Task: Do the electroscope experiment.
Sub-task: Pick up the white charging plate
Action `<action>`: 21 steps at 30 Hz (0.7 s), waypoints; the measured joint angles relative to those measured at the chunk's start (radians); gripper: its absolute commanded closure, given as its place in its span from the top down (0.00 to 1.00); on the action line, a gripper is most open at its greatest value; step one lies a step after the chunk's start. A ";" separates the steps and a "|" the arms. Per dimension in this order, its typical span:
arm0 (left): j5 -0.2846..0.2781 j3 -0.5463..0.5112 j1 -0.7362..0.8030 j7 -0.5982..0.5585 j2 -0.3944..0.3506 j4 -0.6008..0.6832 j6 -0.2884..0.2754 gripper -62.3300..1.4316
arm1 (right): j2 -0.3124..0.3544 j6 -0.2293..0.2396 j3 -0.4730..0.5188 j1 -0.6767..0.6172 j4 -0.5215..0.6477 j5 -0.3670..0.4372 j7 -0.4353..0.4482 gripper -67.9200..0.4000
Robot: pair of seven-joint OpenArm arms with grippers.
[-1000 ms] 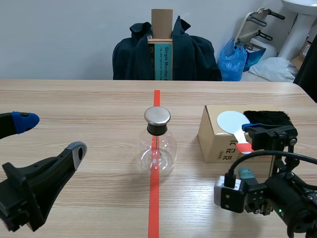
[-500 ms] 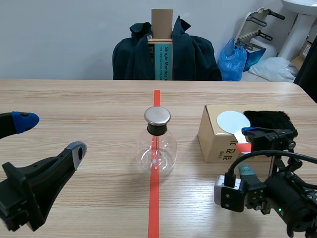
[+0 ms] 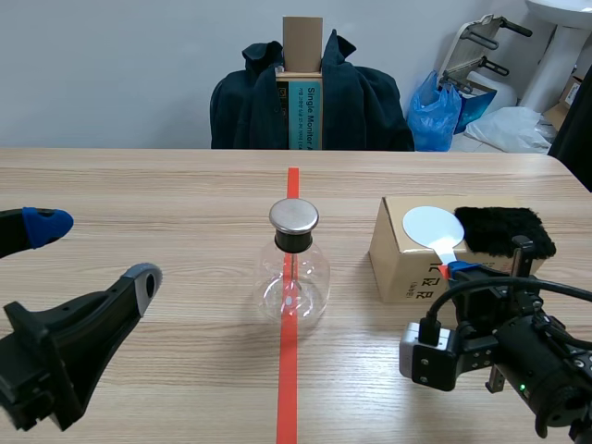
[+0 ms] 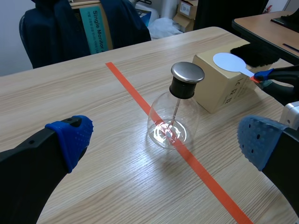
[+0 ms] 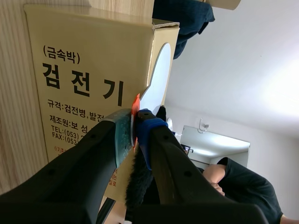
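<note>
Right now your right gripper (image 5: 135, 123) is clamped on the orange handle of the white paddle (image 3: 432, 227). Both pads pinch it flat, and the right wrist view shows no gap. The paddle's round white disc lies on top of the cardboard box (image 3: 400, 264), with the handle running off the near edge into the gripper. The black fur pad (image 3: 504, 229) sits on the same box top, just beside the disc on its right; whether they touch, I can't tell. The flask (image 3: 294, 264) stands upright on the red tape line at mid table (image 3: 139, 194), left of the box and apart from it. It has a round glass body, a black neck and a metal cap, with a thin rod hanging down inside. Your left gripper (image 3: 92, 252) is low at the left side with its fingers spread wide and nothing between them, well apart from the flask. In the left wrist view the flask is ahead of it, roughly centred between the two blue pads. Across the table is a chair (image 3: 222, 116) draped with a dark jacket (image 3: 361, 102).
</note>
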 measured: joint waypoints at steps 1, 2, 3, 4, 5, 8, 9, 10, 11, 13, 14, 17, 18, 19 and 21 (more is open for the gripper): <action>0.000 0.000 0.000 0.000 0.000 0.000 0.000 1.00 | 0.000 0.000 0.000 0.000 0.000 0.000 0.000 0.02; 0.000 0.000 0.000 0.000 0.000 0.000 0.000 1.00 | 0.000 0.000 0.000 0.000 0.000 0.000 0.000 0.02; 0.000 0.000 0.000 0.000 0.000 0.000 0.000 1.00 | 0.000 0.000 0.000 0.000 0.000 0.000 0.000 0.02; 0.000 0.000 0.000 0.000 0.000 0.000 0.000 1.00 | 0.000 0.000 0.000 0.000 0.000 0.000 0.000 0.02; 0.000 0.000 0.000 0.000 0.000 0.000 0.000 1.00 | 0.000 0.000 0.000 0.000 0.000 0.000 0.000 0.02; 0.000 0.000 0.000 0.000 0.000 0.000 0.000 1.00 | 0.000 0.000 0.000 0.000 0.000 0.000 0.000 0.02; 0.000 0.000 0.000 0.000 0.000 0.000 0.000 1.00 | 0.001 -0.002 0.000 0.000 0.000 0.000 0.000 0.02; 0.000 0.000 0.000 0.000 0.000 0.000 0.000 1.00 | 0.003 -0.011 0.000 0.000 0.001 0.000 0.001 0.02; 0.000 0.000 0.000 0.000 0.000 0.000 0.000 1.00 | 0.007 -0.034 0.002 0.000 0.001 0.000 0.002 0.02; 0.000 0.000 0.000 0.000 0.000 0.000 0.000 1.00 | 0.017 -0.091 0.011 -0.003 0.005 0.000 0.004 0.02; 0.000 0.000 0.000 0.000 0.000 0.000 0.000 1.00 | 0.018 -0.117 0.021 -0.005 0.011 0.000 0.003 0.02; 0.000 0.000 0.000 0.000 0.000 0.000 0.000 1.00 | 0.019 -0.197 0.061 -0.006 0.045 0.004 0.003 0.02; 0.000 0.000 0.000 0.000 0.000 0.000 0.000 1.00 | 0.019 -0.224 0.075 -0.005 0.061 0.005 0.003 0.02; 0.000 0.000 0.000 0.000 0.000 0.000 0.000 1.00 | 0.019 -0.253 0.089 -0.005 0.078 0.018 0.004 0.02; 0.000 0.000 0.000 0.000 0.000 0.000 0.000 1.00 | 0.019 -0.301 0.117 -0.005 0.112 0.048 0.004 0.02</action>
